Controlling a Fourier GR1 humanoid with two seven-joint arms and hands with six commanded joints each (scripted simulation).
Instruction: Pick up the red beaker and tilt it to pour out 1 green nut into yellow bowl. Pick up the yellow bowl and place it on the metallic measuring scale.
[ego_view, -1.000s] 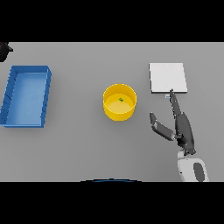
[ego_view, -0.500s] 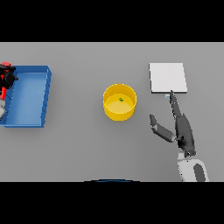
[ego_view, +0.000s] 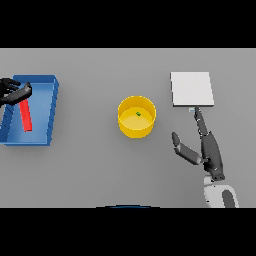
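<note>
- One green nut (ego_view: 138, 114) already sits inside the yellow bowl (ego_view: 136, 117), so pouring looks done; the bowl-to-scale step is what's left, imo.
- Yellow bowl stands upright mid-desk (ego_view: 100, 165), apart from both hands.
- Right hand (ego_view: 207, 150) lies to the right of the bowl and a bit nearer the robot; fingers straight, thumb spread toward the bowl, holding nothing.
- Its fingertips point away from the robot and reach the near edge of the metallic measuring scale (ego_view: 192, 89), which lies right of the bowl and further back.
- Key relation: bowl is left of the right hand, scale just beyond its fingertips; right hand is clearly the nearer one for the grab.
- Left hand (ego_view: 14, 92) is far left of the bowl, over the blue tray (ego_view: 50, 112), fingers curled round the top of the red beaker (ego_view: 26, 116), which hangs long axis near-vertical in view, over the tray.
</note>
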